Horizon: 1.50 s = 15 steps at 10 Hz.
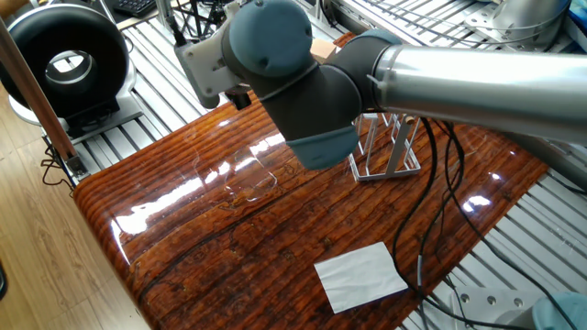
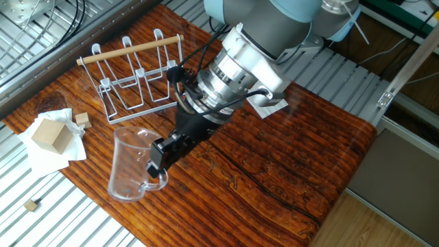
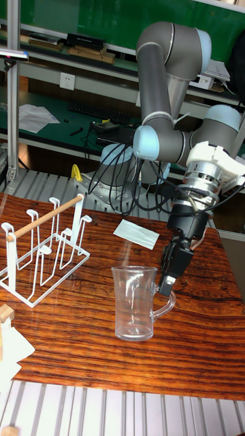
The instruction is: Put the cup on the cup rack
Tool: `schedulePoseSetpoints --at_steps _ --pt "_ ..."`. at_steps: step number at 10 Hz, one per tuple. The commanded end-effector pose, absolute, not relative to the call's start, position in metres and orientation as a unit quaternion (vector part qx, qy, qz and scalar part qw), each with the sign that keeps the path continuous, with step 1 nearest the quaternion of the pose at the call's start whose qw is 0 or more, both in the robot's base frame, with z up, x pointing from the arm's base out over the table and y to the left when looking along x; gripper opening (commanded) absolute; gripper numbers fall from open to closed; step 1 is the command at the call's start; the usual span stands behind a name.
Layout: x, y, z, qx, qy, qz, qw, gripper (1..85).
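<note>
The cup (image 2: 134, 166), clear glass with a handle, sat lower left of frame, apparently lifted off the wooden table (image 2: 288, 165). The gripper (image 2: 159, 156) was pinched on its handle. The cup rack (image 2: 134, 77) stood upper left, well apart.

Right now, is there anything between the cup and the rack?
Nothing: in the tall fixed view only bare table lies between the cup and the rack.

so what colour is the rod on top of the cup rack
Light, natural wood, on the pale wire cup rack; clearest in the other fixed view.
</note>
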<state>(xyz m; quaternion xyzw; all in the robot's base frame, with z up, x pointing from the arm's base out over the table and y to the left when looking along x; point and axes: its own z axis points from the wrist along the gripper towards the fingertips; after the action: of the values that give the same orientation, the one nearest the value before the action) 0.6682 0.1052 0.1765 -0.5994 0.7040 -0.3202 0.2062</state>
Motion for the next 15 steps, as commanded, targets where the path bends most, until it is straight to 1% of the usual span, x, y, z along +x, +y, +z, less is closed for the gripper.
schedulePoseSetpoints --at_steps 1,8,9,11,15 --pt "0.654 0.105 0.165 -0.580 0.738 -0.286 0.192 1.3" --pt "0.620 0.115 0.147 -0.541 0.797 -0.214 0.159 1.3" --pt "0.619 0.116 0.146 -0.539 0.800 -0.211 0.158 1.3" --pt "0.605 0.122 0.139 -0.521 0.821 -0.181 0.148 1.3" --pt "0.589 0.124 0.133 -0.489 0.848 -0.156 0.131 1.3"
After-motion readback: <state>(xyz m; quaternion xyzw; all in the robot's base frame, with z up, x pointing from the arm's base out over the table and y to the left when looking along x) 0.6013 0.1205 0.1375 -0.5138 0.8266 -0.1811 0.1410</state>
